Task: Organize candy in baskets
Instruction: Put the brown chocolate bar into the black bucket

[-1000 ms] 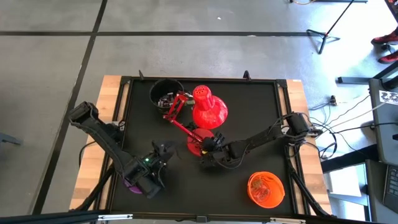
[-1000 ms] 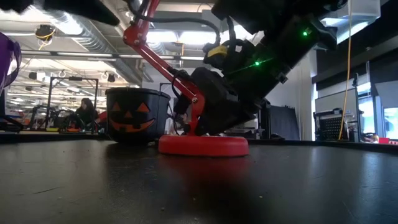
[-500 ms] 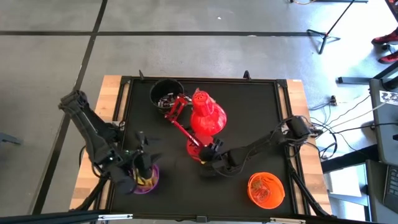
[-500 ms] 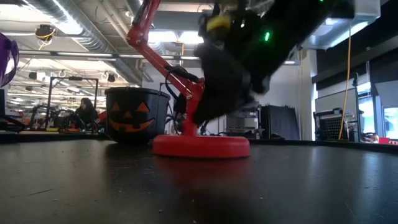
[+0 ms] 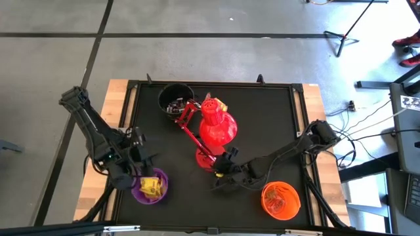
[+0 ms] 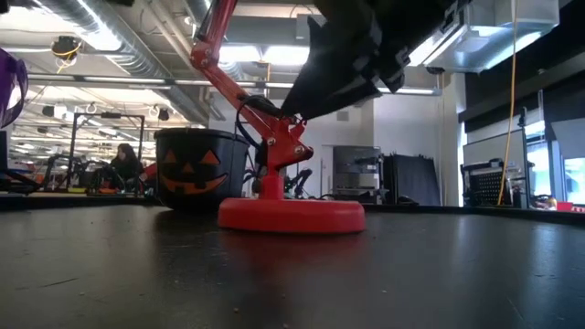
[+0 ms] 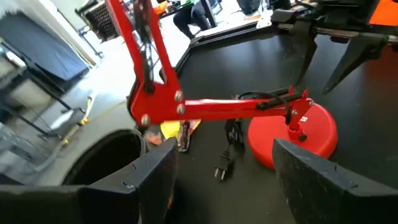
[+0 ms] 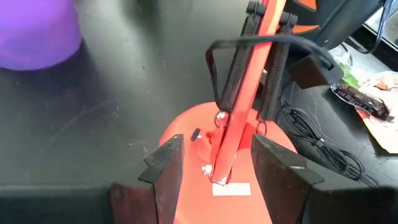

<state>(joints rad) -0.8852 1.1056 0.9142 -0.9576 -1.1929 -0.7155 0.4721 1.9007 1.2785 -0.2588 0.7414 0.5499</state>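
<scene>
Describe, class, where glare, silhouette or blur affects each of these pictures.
Low view: bright ceiling lights leave the arm overhead a dark silhouette. Left wrist view: the background at upper left is blurred. Right wrist view: the purple bucket looks soft. High view: evenly lit, little shadow on the table.

Red lamp [image 5: 215, 124] mid-mat; black bucket [image 5: 174, 97] behind; purple bucket [image 5: 150, 186], orange bucket [image 5: 281, 199] front.

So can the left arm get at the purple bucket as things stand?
Probably yes. The left gripper, jaws open and empty, sits right beside the purple bucket, with nothing between them; the red lamp stands well off toward the right arm.
</scene>
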